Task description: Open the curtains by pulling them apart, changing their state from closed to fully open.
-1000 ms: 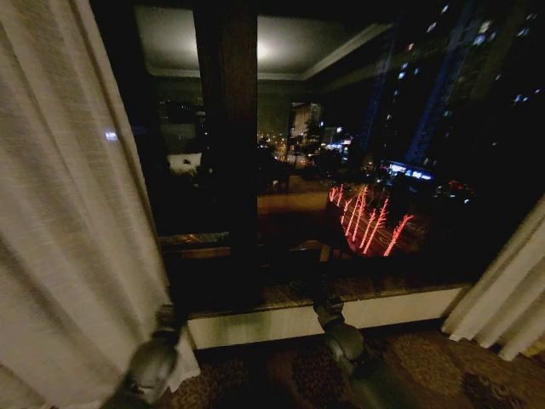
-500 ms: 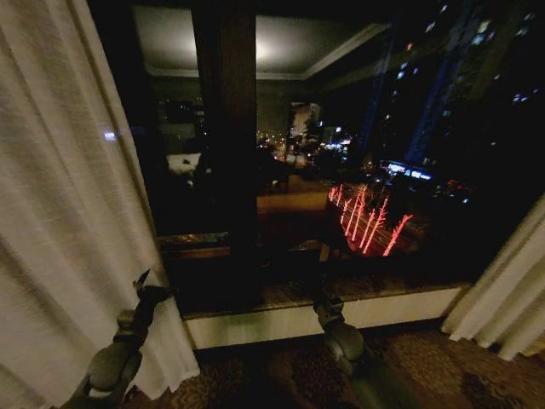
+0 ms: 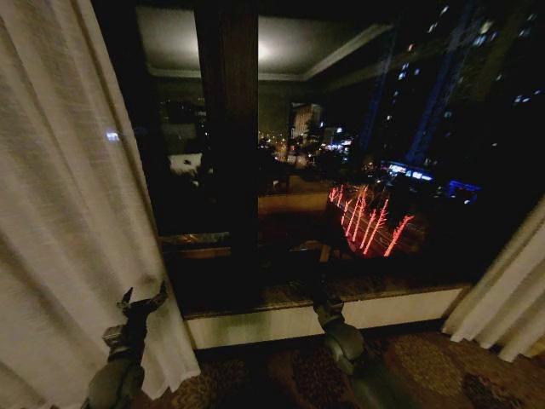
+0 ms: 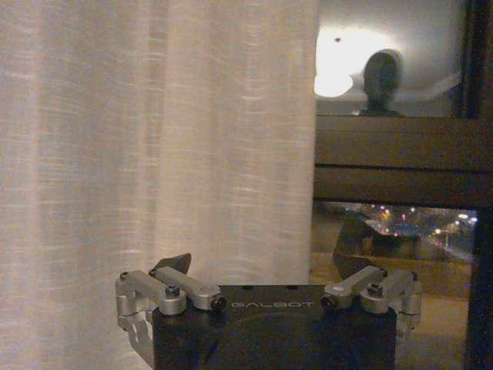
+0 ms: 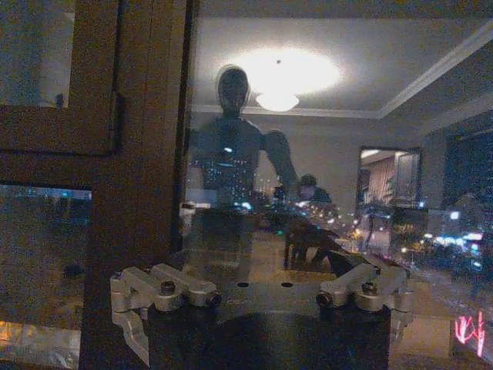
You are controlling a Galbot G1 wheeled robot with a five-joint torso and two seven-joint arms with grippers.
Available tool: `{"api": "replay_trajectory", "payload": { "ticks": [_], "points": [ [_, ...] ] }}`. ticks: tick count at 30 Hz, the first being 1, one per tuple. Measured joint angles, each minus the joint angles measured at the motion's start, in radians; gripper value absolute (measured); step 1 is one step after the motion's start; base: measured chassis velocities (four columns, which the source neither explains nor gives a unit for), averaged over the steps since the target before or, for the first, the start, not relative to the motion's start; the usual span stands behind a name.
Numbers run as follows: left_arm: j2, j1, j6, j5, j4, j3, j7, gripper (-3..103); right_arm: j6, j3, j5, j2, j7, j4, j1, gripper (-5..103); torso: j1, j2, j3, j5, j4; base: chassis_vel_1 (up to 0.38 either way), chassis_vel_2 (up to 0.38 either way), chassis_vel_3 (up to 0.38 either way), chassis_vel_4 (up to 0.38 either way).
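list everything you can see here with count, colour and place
curtains: two sheer cream panels, pulled to the left and right edges of the window
window: one, dark glass with city lights and room reflections, centre
frame post: one, dark wood, upright, left of centre
sill: one, pale, under the glass
carpet: patterned brown, floor
left gripper: dark, open, low beside the left panel
right gripper: dark, open, low centre at the sill

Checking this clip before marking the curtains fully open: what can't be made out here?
- Left curtain: its top and outer side run off the head view's edge.
- Right curtain: just a lower corner shows in the head view.
- Right gripper: dark against the window sill; in the right wrist view the camera mount covers its fingers.
- Left gripper: open beside the left curtain; contact unclear.
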Motion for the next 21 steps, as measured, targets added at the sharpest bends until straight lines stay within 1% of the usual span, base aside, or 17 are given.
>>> {"api": "replay_trajectory", "payload": {
  "ticks": [2, 4, 5, 6, 7, 10, 12, 14, 16, 21],
  "points": [
    [0.012, 0.007, -0.006, 0.005, 0.001, -0.007, 0.003, 100, 0.0, 0.0, 0.0, 0.0, 0.0, 0.0, 0.0, 100, 0.0, 0.0, 0.0, -0.0001, 0.0, 0.0, 0.0, 0.0, 0.0],
    [0.029, 0.011, -0.022, 0.026, 0.012, -0.026, 0.025, 100, 0.0, 0.0, 0.0, 0.0, 0.0, 0.0, 0.0, 100, 0.0, 0.0, 0.0, 0.0, 0.0, 0.0, 0.0, 0.0, 0.0],
    [0.051, 0.01, -0.028, 0.028, 0.027, -0.043, 0.049, 100, 0.0, 0.0, 0.0, 0.0, 0.0, 0.0, 0.0, 100, 0.0, 0.0, 0.0, 0.0, 0.0001, 0.0, 0.0, 0.0, 0.0],
    [0.051, 0.01, -0.028, 0.028, 0.027, -0.043, 0.049, 100, 0.0, 0.0, 0.0, 0.0, 0.0, 0.0, 0.0, 100, 0.0, 0.0, 0.0, 0.0, 0.0001, 0.0, 0.0, 0.0, 0.0],
    [0.054, 0.009, -0.028, 0.024, 0.029, -0.046, 0.056, 100, 0.0, 0.0, 0.0, 0.0, 0.0, 0.0, 0.0, 100, 0.0, 0.0, 0.0, 0.0, 0.0001, 0.0, 0.0, 0.0, 0.0],
    [0.064, 0.007, -0.028, -0.04, 0.031, -0.057, 0.139, 100, 0.0, 0.0, 0.0, 0.0, 0.0, 0.0, 0.0, 100, 0.0, 0.0, 0.0, -0.0001, 0.0, 0.0, 0.0, 0.0, 0.0],
    [0.065, 0.007, -0.028, -0.046, 0.031, -0.056, 0.15, 100, 0.0, 0.0, 0.0, 0.0, 0.0, 0.0, 0.0, 100, 0.0, 0.0, 0.0, -0.0002, 0.0, 0.0, 0.0, 0.0, 0.0],
    [0.071, 0.007, -0.046, -0.052, 0.038, -0.04, 0.175, 100, 0.0, 0.0, 0.0, 0.0, 0.0, 0.0, 0.0, 100, 0.0, 0.0, 0.0, -0.0001, 0.0, 0.0, 0.0, 0.0, 0.0],
    [0.074, 0.004, -0.064, -0.046, 0.047, -0.028, 0.185, 100, 0.0, 0.0, 0.0, 0.0, 0.0, 0.0, 0.0, 100, 0.0, 0.0, 0.0, -0.0001, 0.0, 0.0, 0.0, 0.0, 0.0],
    [0.062, -0.001, -0.075, -0.04, 0.044, -0.022, 0.186, 100, 0.0, 0.0, 0.0, 0.0, 0.0, 0.0, 0.0, 100, 0.0, 0.0, 0.0, -0.0001, 0.0, 0.0, 0.0, 0.0, 0.0]
  ]
}}
